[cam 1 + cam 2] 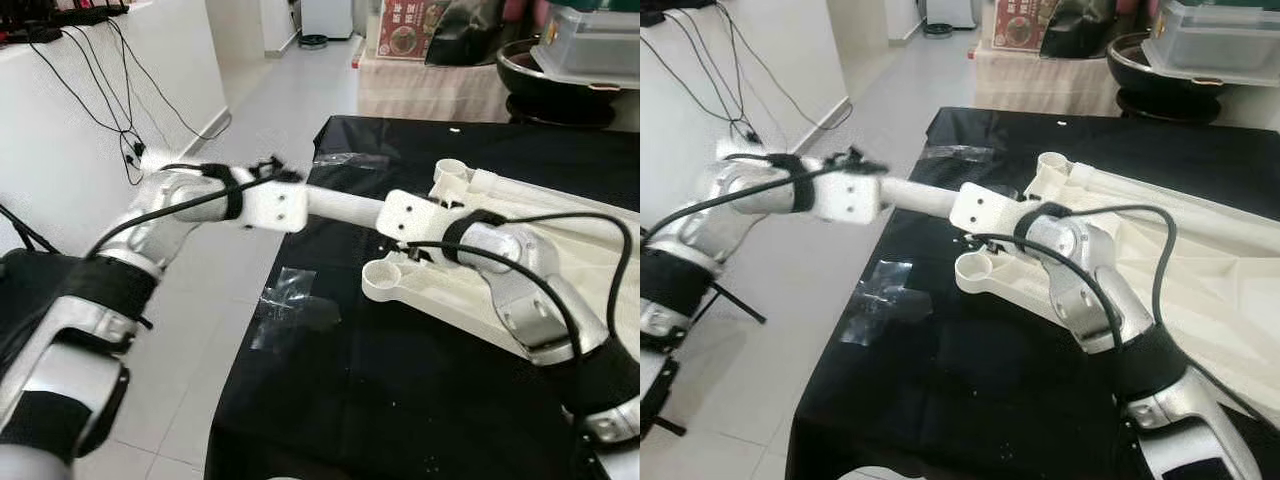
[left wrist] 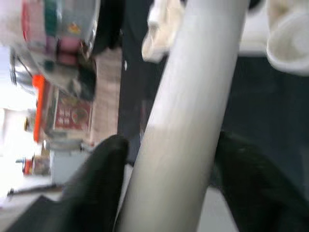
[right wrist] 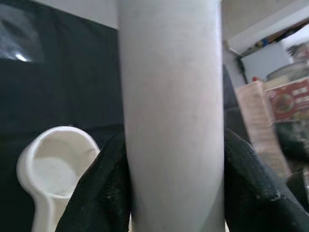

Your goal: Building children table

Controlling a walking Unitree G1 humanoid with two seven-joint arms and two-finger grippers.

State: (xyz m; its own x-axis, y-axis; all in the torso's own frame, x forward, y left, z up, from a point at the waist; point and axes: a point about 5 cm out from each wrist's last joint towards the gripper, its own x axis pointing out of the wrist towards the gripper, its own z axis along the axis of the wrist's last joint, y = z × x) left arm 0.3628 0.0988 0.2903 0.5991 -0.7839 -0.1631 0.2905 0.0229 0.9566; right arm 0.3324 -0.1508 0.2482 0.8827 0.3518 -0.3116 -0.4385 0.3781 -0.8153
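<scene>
A white table leg hangs level over the black tabletop's near-left edge, the right gripper clamped on it, the left open around it: the left gripper reaching in from over the floor, the right gripper bent back across the upturned table frame, beside its corner socket

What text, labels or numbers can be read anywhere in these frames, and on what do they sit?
Red box on the cloth-covered stand at the back: light characters above a picture of a dish, too small and blurred to read.
Same red box in the left wrist view: pattern and marks blurred, unreadable.
White table leg, held by the right hand: no markings.
White tabletop frame: no markings.
Nothing legible.
</scene>
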